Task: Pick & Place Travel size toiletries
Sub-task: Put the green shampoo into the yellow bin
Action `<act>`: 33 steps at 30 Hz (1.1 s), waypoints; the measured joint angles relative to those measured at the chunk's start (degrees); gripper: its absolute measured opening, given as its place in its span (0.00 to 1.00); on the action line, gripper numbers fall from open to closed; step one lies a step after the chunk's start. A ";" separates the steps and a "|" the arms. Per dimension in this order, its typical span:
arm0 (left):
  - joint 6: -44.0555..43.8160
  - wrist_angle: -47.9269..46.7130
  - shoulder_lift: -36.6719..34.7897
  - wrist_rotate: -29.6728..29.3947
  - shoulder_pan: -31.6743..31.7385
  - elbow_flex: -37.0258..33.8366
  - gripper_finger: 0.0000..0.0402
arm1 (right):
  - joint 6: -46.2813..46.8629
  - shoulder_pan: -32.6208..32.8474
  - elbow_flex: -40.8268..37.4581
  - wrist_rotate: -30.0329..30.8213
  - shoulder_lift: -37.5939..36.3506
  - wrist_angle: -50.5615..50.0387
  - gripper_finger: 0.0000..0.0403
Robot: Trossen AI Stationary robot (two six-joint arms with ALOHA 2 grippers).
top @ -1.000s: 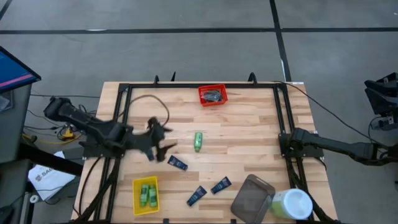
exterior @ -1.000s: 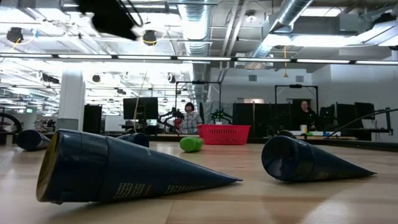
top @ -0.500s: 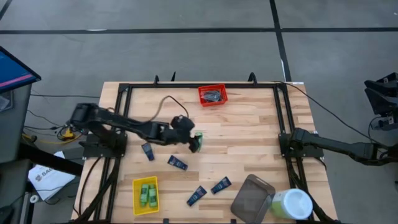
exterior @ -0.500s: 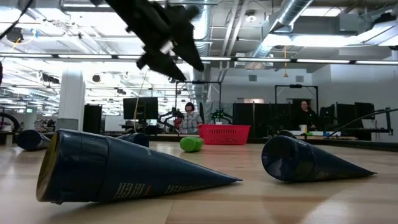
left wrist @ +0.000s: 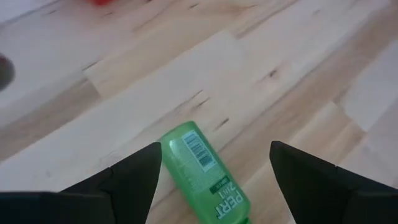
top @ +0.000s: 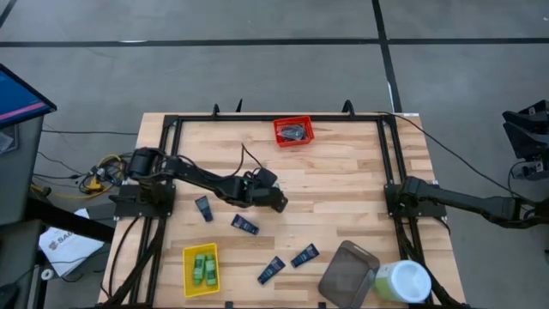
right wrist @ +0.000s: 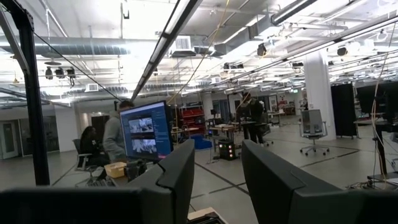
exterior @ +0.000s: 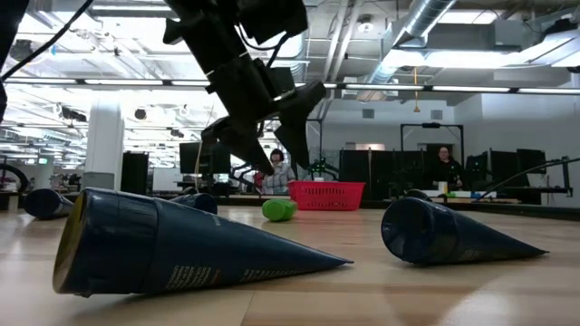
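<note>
My left gripper hung over the green bottle, fingers spread wide, holding nothing. My right gripper waited off-table, fingers parted, empty.

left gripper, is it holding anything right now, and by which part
Nothing is held. The left gripper hangs open above the lying green bottle, one of the fingers on each side and clear of it. The right gripper is empty too.
</note>
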 joint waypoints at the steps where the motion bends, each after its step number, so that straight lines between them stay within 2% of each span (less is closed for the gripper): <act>1: -0.41 -0.05 0.17 -0.41 0.00 0.00 0.74 | 0.00 0.00 0.00 0.02 0.00 0.00 0.31; 15: -7.04 0.00 2.34 -2.96 0.75 0.09 0.74 | 0.00 0.00 0.00 0.00 0.00 0.00 0.31; 26: -10.67 0.05 8.05 2.23 0.57 0.09 0.74 | -0.48 0.02 0.00 -0.02 0.00 0.00 0.31; 33: -10.57 -0.84 8.75 2.71 0.20 0.26 0.72 | -0.50 0.02 -0.01 -0.02 0.00 0.00 0.31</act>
